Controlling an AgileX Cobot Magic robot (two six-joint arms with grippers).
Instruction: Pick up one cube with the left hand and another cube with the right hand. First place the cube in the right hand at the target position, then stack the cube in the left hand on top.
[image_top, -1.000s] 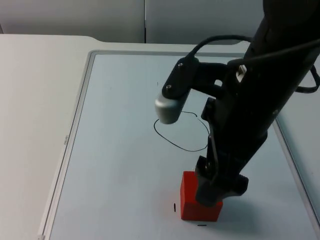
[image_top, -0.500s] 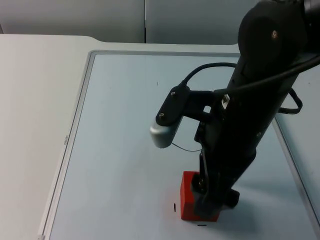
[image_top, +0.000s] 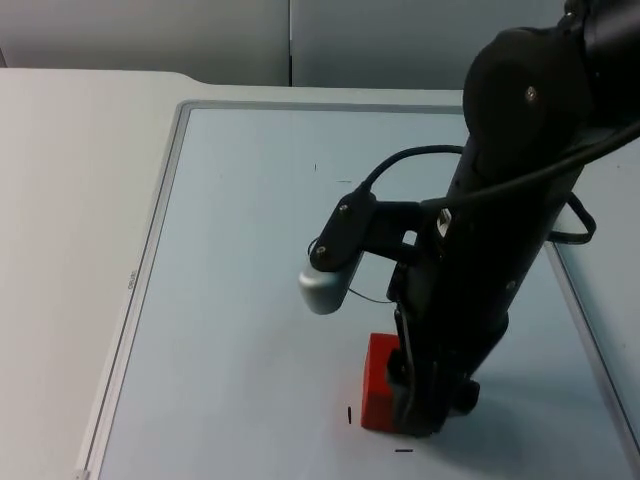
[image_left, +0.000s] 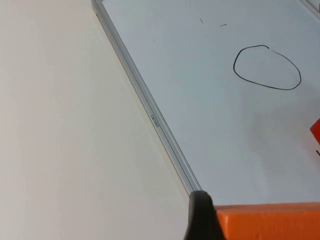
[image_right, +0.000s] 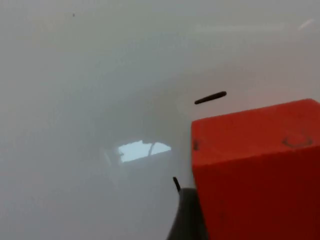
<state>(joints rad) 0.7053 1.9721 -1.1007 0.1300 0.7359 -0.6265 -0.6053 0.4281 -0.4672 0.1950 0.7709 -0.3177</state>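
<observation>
**Red cube under the right gripper, orange cube at the left fingertip**

Red cube (image_top: 380, 390), a matte solid-coloured block, stands on the pale blue-grey whiteboard (image_top: 240, 300) near its front edge, with a short black pen mark just to its left and another just in front of it. The right arm comes down steeply onto it, and the right gripper (image_top: 415, 400) sits at the cube's right side, covering that part of the block. In the right wrist view the red cube (image_right: 257, 170) is very close, and a black fingertip (image_right: 187, 215) lies against its side face; the other finger is hidden, so I cannot tell whether the jaws are clamped on the cube or merely beside it. A black dash is drawn on the board just beyond the cube's far top edge.

In the left wrist view an orange block (image_left: 267, 222) with a flat top face lies right against the black fingertip (image_left: 200, 215) of the left gripper (image_left: 205, 220). How firmly that gripper holds it cannot be made out, since only one finger is visible beside the block. Beyond it the whiteboard's silver frame (image_left: 160, 127) runs diagonally, with the white table top (image_left: 60, 125) on its outer side. On the board, well apart from the orange block, is a hand-drawn black oval outline (image_left: 267, 67); a sliver of the red cube (image_left: 316, 131) shows nearer than that oval.

In the top view, part of the same black outline (image_top: 368, 296) shows behind the red cube, mostly covered by the right arm.
</observation>
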